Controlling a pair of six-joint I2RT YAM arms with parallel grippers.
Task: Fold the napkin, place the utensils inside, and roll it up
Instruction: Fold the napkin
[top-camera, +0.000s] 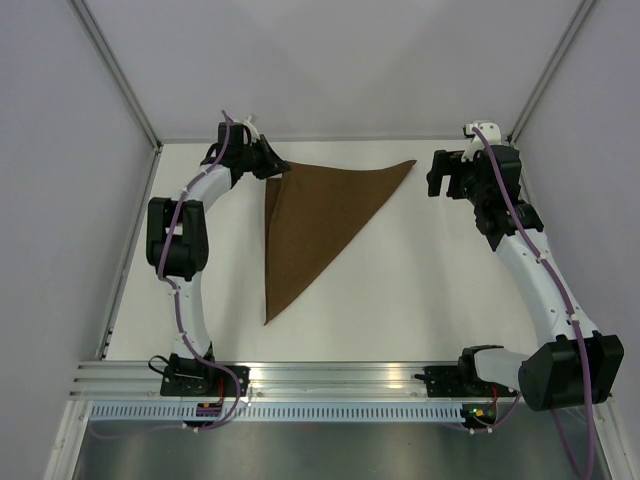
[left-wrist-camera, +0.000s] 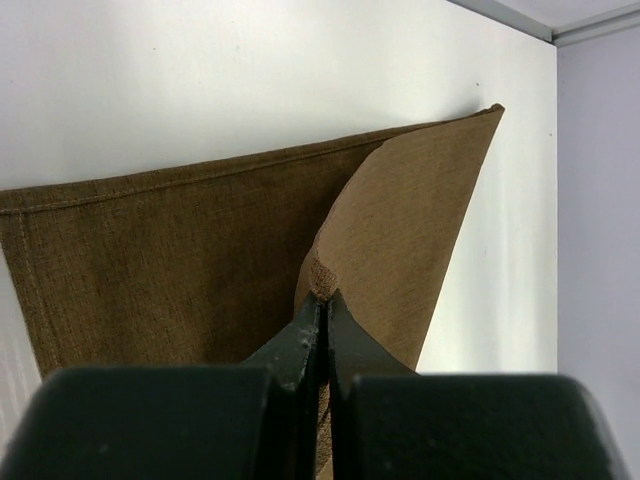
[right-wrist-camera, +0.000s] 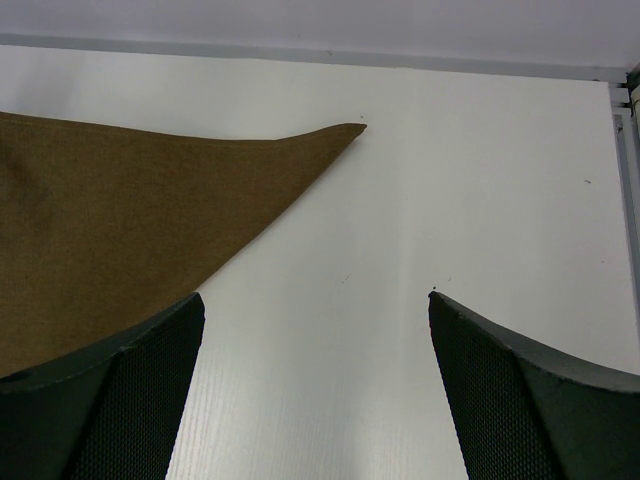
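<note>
The dark brown napkin (top-camera: 315, 225) lies on the white table folded into a triangle, with points at the far left, far right and near left. My left gripper (top-camera: 272, 166) is shut on the napkin's far-left corner; in the left wrist view the cloth (left-wrist-camera: 200, 270) is pinched between the closed fingertips and a flap lifts up. My right gripper (top-camera: 440, 172) is open and empty just right of the napkin's far-right tip, which also shows in the right wrist view (right-wrist-camera: 300, 150). The utensils are out of view.
White walls with metal posts enclose the table (top-camera: 420, 290) at the back and both sides. An aluminium rail (top-camera: 330, 378) with the arm bases runs along the near edge.
</note>
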